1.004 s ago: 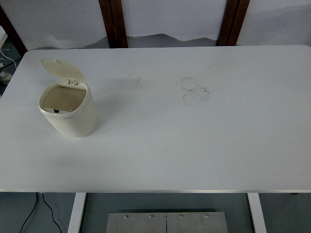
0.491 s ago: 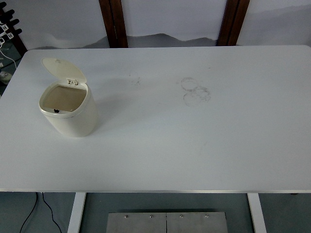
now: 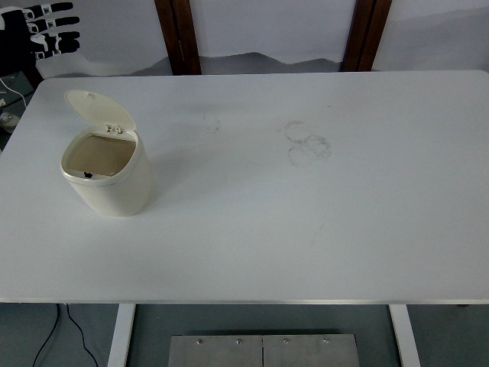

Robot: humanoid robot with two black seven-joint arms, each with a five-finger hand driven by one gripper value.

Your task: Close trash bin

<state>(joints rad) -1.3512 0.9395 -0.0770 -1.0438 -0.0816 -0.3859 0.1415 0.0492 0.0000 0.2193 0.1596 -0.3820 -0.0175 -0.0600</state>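
A cream trash bin (image 3: 111,177) stands on the left part of the white table (image 3: 306,229). Its round lid (image 3: 98,109) is swung up and back on its hinge, so the top opening shows. My left hand (image 3: 47,32) is at the top left corner of the head view, beyond the table's far edge and up-left of the lid. Its black fingers (image 3: 59,21) are stretched out to the right and spread, holding nothing. The right arm does not show.
Faint ring marks (image 3: 306,143) stain the table's middle. Two dark wooden posts (image 3: 177,34) stand behind the far edge. A cable (image 3: 53,329) hangs under the table at the lower left.
My left hand has come into view at the top left corner, moving rightward toward the bin. The bin and its raised lid have not moved.
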